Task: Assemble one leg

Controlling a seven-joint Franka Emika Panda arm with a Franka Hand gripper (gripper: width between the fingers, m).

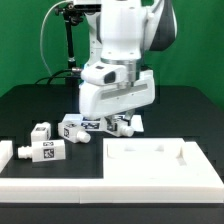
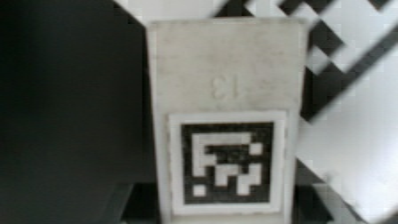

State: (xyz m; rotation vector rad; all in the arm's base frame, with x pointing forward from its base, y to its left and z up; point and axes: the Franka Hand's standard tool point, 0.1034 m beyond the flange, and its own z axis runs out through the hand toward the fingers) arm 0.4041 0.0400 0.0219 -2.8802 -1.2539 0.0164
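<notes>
My gripper (image 1: 120, 122) is down at the table among the loose parts. In the wrist view a white leg (image 2: 224, 90) with a black-and-white tag fills the frame and runs between my fingers. The dark fingers (image 2: 139, 203) lie close against both its sides, so my gripper (image 2: 228, 206) looks shut on this leg. In the exterior view only small bits of that leg (image 1: 128, 124) show under the hand. Three more legs lie on the exterior view's left: one (image 1: 74, 129) beside the gripper, one (image 1: 42, 132) further left, one (image 1: 46, 152) nearer the front.
The large flat white square panel (image 1: 156, 163) with raised rim lies at the front right. A long white border rail (image 1: 50, 187) runs along the front left. A black stand (image 1: 70, 45) rises behind the arm.
</notes>
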